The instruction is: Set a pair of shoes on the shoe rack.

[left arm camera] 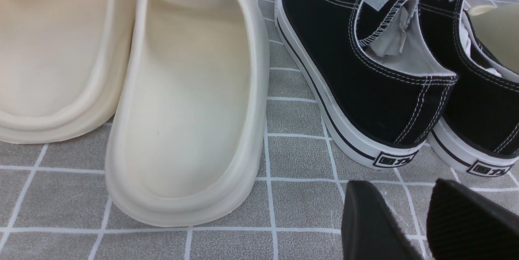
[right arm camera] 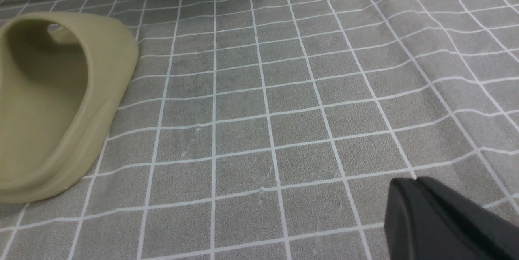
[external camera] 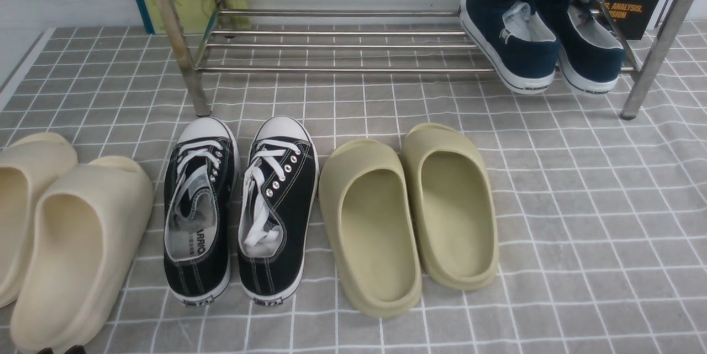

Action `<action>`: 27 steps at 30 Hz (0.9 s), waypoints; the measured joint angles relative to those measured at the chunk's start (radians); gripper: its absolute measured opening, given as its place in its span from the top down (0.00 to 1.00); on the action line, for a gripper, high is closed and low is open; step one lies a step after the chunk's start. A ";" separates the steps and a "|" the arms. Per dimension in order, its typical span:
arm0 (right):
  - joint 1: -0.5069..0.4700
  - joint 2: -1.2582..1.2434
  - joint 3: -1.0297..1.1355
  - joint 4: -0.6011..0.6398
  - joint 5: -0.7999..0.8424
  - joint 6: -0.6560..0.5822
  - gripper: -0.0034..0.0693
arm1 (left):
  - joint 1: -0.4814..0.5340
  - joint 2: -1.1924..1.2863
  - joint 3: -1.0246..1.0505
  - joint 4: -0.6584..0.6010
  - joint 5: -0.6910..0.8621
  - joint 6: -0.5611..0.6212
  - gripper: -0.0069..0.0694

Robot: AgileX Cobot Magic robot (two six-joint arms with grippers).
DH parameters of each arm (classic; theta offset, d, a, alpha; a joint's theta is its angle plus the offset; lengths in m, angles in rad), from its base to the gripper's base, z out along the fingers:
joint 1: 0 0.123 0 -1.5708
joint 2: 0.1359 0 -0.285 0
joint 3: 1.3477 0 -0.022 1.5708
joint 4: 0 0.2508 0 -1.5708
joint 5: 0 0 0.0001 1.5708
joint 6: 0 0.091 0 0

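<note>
Navy pair on the rack, both arms clear of it.

The two navy-blue canvas slip-on sneakers with white rubber soles [external camera: 538, 39] sit side by side on the lower rails at the right end of the wide silver tube-rail shoe rack [external camera: 342, 45], toes in, heels tilted out toward the front rail. On the grey checked cloth [external camera: 580, 205] in front lie black lace-up sneakers with white toe caps [external camera: 240, 210], olive foam slides [external camera: 409, 216] and cream foam slides [external camera: 61, 232], none of them touched. The left gripper [left arm camera: 425, 221] hangs low behind the black sneakers' heels with its jaws spread and nothing between them; the right gripper [right arm camera: 417, 195] hovers over bare cloth, jaws pressed together and empty. I judge the placing done: what remains, if anything, is nudging the heels fully onto the rails and parking the arms.
</note>
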State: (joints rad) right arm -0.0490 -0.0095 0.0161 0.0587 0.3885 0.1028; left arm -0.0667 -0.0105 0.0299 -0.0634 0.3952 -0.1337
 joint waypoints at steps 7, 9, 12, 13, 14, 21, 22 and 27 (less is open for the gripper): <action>0.000 0.000 0.000 0.000 0.000 -0.001 0.93 | 0.000 0.000 0.000 0.000 0.000 0.000 0.60; 0.000 0.000 0.000 0.001 0.000 -0.001 0.93 | 0.000 0.000 0.000 0.000 0.000 0.000 0.60; 0.000 0.000 -0.001 0.001 0.000 -0.001 0.93 | 0.000 0.000 0.000 0.000 0.000 0.000 0.60; 0.000 0.000 -0.001 0.001 0.000 -0.002 0.93 | 0.000 0.000 0.000 0.000 0.000 0.000 0.60; 0.000 0.000 -0.001 0.001 0.000 -0.002 0.93 | 0.000 0.000 0.000 0.000 0.000 0.000 0.60; 0.000 0.000 -0.001 0.003 0.000 -0.003 0.93 | 0.000 0.000 0.000 0.000 0.000 0.000 0.60; 0.000 0.000 -0.001 0.003 0.000 -0.003 0.92 | 0.000 0.000 0.000 0.000 0.000 0.000 0.60; 0.000 0.000 -0.001 0.003 0.000 -0.003 0.92 | 0.000 0.000 0.000 0.000 0.000 0.000 0.60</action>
State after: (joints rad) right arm -0.0490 -0.0095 0.0153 0.0618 0.3885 0.0997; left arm -0.0667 -0.0105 0.0299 -0.0634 0.3952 -0.1337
